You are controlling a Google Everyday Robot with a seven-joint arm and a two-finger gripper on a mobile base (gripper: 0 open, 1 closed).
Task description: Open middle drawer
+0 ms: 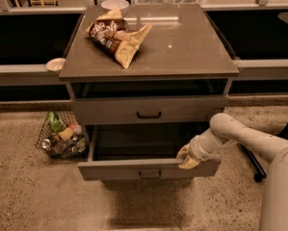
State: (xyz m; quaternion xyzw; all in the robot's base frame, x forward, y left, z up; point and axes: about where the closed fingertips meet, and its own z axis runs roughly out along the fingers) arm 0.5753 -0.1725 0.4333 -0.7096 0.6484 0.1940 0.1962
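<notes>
Now: middle drawer (134, 169) sits pulled well out.
Right end of its front panel: gripper (186, 159), fingers (189, 165) pinching the top edge; chip bag (115, 35) on cabinet top (182, 47).

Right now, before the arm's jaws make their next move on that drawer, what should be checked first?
1. Middle drawer pulled out, inside showing: ok.
2. Gripper at the drawer front's top edge, right of its handle: ok.
3. Drawer above shut: ok.
4. Snack bags lying on the cabinet top, not overhanging: ok.
5. Wire basket on the floor, left of the drawer's path: ok.
6. Contents of the open drawer: cannot tell, too dark.
</notes>
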